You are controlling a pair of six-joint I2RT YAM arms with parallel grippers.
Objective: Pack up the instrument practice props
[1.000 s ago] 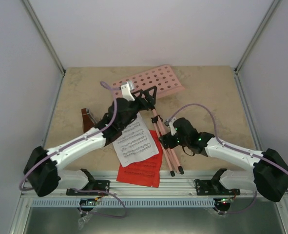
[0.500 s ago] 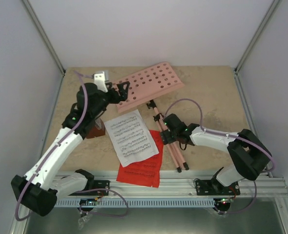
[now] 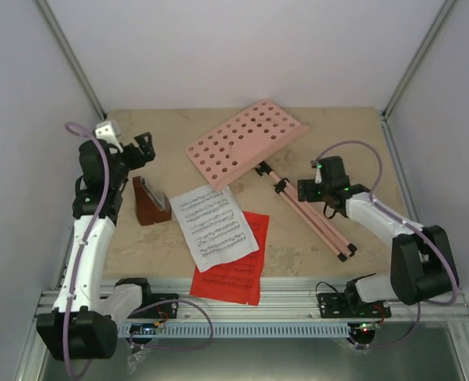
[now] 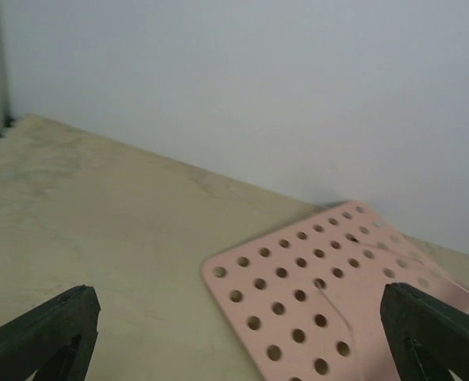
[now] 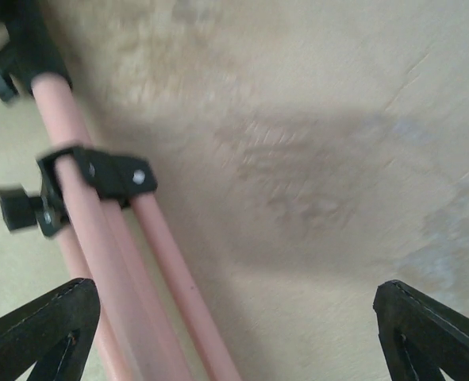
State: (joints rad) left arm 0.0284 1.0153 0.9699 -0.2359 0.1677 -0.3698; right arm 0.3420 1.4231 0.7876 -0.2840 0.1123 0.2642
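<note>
Left pincer (image 3: 144, 149), seen from above, has pulled right away from the music stand (image 3: 254, 149) it was working at a second ago. It now hangs wide and empty out at 9 o'clock on the worktop (image 3: 361, 135), near the metronome (image 3: 149, 202) on its 12 o'clock side. The right pincer (image 3: 305, 190) has backed off too and sits beside the stand's legs (image 3: 317, 223) at 3 o'clock, gripping nothing. Meanwhile the stand has swung: its dotted desk (image 3: 234, 143) lies toward 12 o'clock and the folded legs trail off toward 4 o'clock, clear of the papers. The white sheet (image 3: 214, 226) lies partly over the red sheet (image 3: 238, 274) at 6 o'clock, and neither has shifted.

From the left wrist, the fingertips (image 4: 44, 333) stand far apart with nothing between them, and the desk (image 4: 321, 302) lies ahead toward 4 o'clock, apart from them.

From the right wrist, the fingertips (image 5: 436, 337) are likewise spread wide. The pink legs (image 5: 99, 254) and their black clamp (image 5: 99, 178) run past at 9 o'clock, close by the finger on that side.

To my eye the stand has been folded, laid down and let go. I see no case or box, so nothing looks packed yet. The metronome and both sheets remain, and the left pincer looks well placed for the metronome.
</note>
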